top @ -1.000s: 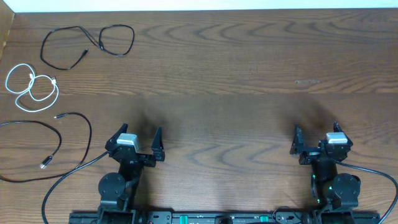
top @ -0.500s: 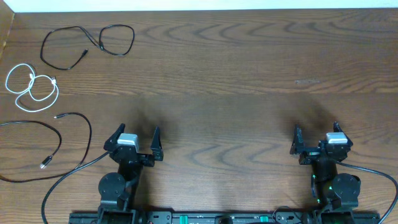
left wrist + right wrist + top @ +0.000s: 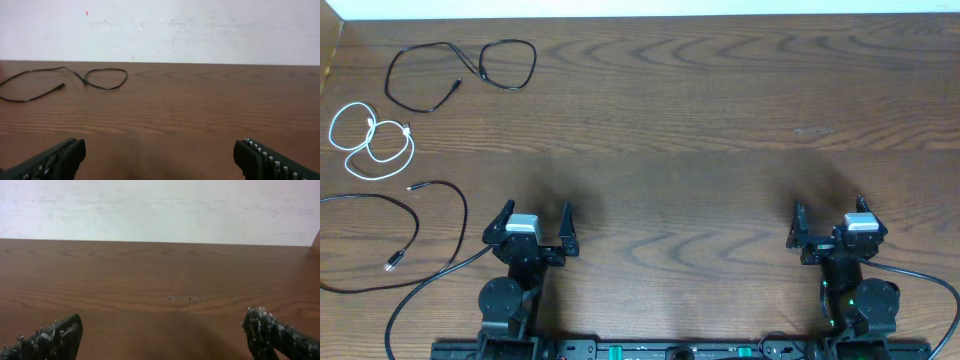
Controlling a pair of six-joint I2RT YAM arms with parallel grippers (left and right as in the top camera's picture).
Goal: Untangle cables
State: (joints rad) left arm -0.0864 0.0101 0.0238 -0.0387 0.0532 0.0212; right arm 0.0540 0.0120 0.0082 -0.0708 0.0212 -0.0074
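Cables (image 3: 368,128), two black, one white, lie apart on counter (image 3: 700,120) far left; my left pincer (image 3: 536,209) and right pincer (image 3: 829,208) both spread wide.

Left arm (image 3: 506,296): sitting folded back, low. Left gripper (image 3: 536,212): pointing forward, jaws standing wide apart, holding nothing. Right arm (image 3: 860,298): sitting folded likewise. Right gripper (image 3: 828,210): pointing forward, jaws gaping, empty.
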